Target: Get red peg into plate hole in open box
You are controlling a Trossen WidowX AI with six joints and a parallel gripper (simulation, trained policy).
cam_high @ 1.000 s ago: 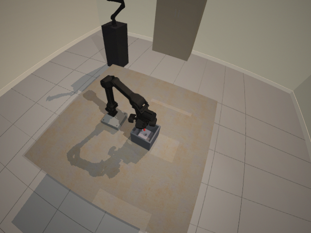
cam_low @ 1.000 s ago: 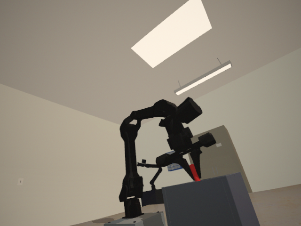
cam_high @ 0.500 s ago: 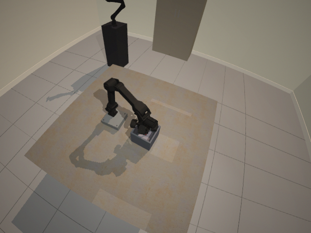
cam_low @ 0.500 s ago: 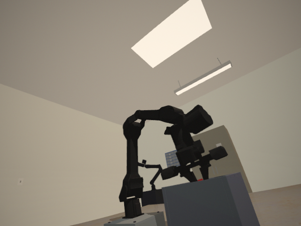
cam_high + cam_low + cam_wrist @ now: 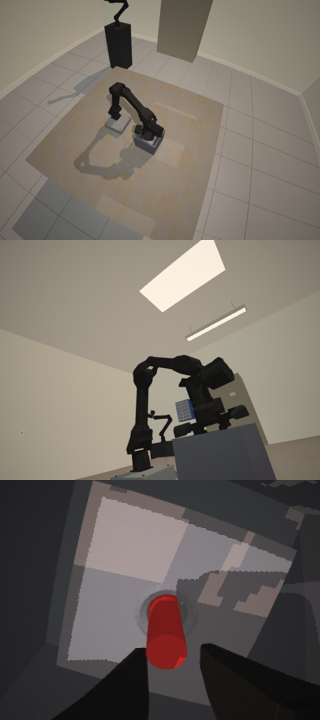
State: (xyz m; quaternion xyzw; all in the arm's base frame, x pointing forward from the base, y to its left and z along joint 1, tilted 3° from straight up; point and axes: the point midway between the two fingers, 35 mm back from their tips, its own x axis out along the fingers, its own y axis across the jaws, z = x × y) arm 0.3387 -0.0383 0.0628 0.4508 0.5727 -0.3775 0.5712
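Inside the box (image 5: 145,145) (image 5: 209,455) (image 5: 30,677), the red peg (image 5: 166,630) has its far end at the plate's (image 5: 112,630) hole. My end effector (image 5: 149,134) (image 5: 208,429) (image 5: 173,656) is slightly open, apparently holding nothing, fingers astride the peg. Opening before it seats could leave it proud or leaning; a sideways brush while withdrawing could tip it.

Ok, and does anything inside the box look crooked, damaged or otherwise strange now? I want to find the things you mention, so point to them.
Nothing stands out. The red peg (image 5: 166,635) meets the hole in the plate (image 5: 112,610), between the gripper's (image 5: 149,136) (image 5: 209,430) (image 5: 173,650) parted fingers. Full seating I cannot confirm.
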